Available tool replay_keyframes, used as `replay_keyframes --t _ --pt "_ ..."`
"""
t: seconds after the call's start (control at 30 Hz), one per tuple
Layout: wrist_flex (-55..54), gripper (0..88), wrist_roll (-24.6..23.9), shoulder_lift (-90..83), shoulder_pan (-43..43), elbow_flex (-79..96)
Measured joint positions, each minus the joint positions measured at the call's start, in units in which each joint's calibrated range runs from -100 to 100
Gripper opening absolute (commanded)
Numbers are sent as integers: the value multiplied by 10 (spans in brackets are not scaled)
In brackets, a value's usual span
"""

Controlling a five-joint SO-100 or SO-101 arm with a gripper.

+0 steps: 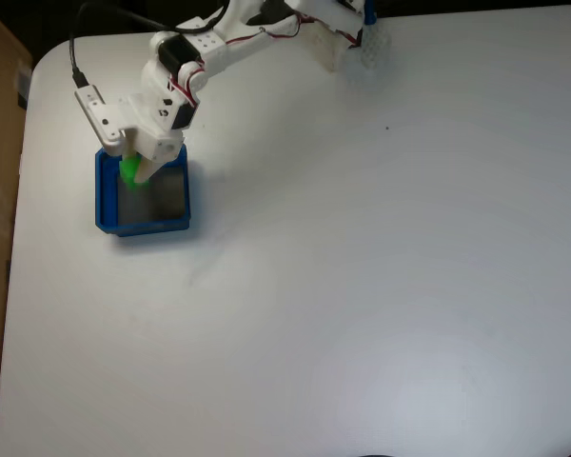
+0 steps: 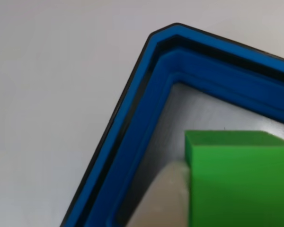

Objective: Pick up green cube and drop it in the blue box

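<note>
I have the end effector [image 1: 136, 171] closed on the green cube [image 1: 130, 169], holding it over the upper-left part of the blue box [image 1: 152, 226], which sits near the left side of the white bench [image 1: 362, 286] in the fixed view. So by my reading the pickup and carry are done; only the release is left. Whether the cube is already touching the grey floor, I cannot tell. The fixed view gives me the whole arm and box placement. The other view shows the cube [image 2: 239, 179] close up against one pale finger [image 2: 163, 198], inside the box's cut corner [image 2: 132, 118].
</note>
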Motion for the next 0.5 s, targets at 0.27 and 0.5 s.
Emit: replay_keyframes --t 0.27,0.5 --pt "-59 21 0 29 0 0" --pt "-64 21 0 30 1 0"
